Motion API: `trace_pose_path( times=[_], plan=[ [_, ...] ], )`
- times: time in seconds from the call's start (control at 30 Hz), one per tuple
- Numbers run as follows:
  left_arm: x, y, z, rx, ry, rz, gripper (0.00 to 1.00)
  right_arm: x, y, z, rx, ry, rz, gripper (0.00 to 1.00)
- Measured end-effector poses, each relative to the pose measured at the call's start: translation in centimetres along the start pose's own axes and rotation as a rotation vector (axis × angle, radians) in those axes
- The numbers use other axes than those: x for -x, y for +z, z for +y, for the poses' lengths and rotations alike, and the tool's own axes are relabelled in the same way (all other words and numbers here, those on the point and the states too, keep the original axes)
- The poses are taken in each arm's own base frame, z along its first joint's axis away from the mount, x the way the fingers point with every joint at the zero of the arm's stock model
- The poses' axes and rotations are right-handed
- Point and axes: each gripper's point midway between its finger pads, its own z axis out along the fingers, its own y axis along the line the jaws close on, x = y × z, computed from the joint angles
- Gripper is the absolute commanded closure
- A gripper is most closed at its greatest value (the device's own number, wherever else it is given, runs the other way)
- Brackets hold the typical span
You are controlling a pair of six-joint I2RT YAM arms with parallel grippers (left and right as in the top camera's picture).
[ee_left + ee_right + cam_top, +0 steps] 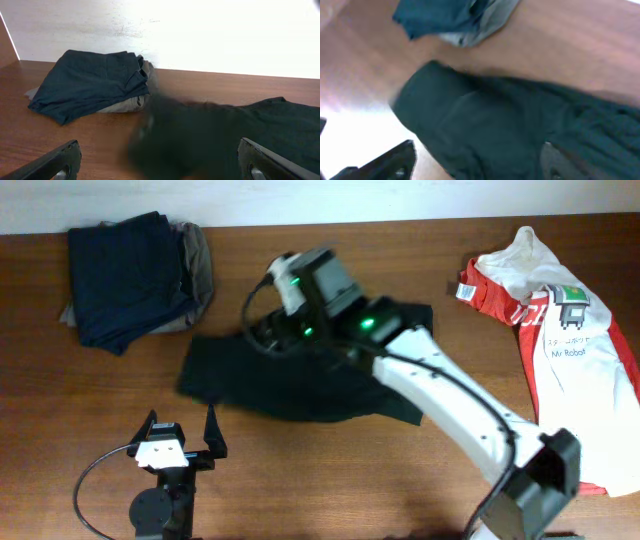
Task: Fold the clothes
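At the far left of the tabletop (80,400), a folded navy garment (125,275) lies on a grey one (197,265). They are stacked there, I think, as finished pieces. The left gripper (181,427) rests near the front edge, wide open and empty. The black garment (230,375) lies in the middle and looks only partly folded. Over it, the right gripper (477,150) has its fingers apart and grasps nothing. A white-and-red T-shirt (570,340) lies unfolded at the right, probably set aside for later.

The right arm (450,395) is built of smooth white shells and black joints, with green lights (372,323) glowing near its wrist. The left pincer (181,430) is black, bears a white block (160,448), and trails a thin black cable (95,470).
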Motion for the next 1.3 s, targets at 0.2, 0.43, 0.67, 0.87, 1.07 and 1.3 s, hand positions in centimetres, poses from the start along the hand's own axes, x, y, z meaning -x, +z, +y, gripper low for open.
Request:
trace_pose_path(
  times=[0.2,0.43,0.67,0.87,1.07,1.3],
  plan=[
    [0.0,0.0,0.0,0.000,0.000,0.000,0.01,0.0,-2.3,-3.0,-0.061,0.071,0.006,0.02],
    [0.0,0.0,0.0,0.000,0.000,0.000,0.01,-1.6,-13.6,-17.9,-0.369,0.364,-0.046,0.02],
    [0.0,0.0,0.0,0.000,0.000,0.000,0.01,-9.0,-20.0,-31.0,-0.651,0.658,0.041,0.66],
    [0.0,0.0,0.0,0.000,0.000,0.000,0.01,-14.2,-12.7,-39.1,-0.641,0.690,0.196,0.96],
    [0.0,0.0,0.0,0.000,0.000,0.000,0.01,-15.9,-6.7,-43.5,-0.628,0.613,0.200,0.96],
    [0.0,0.0,0.0,0.000,0.000,0.000,0.01,-18.7,-1.7,-47.1,-0.649,0.577,0.210,0.96]
  ],
)
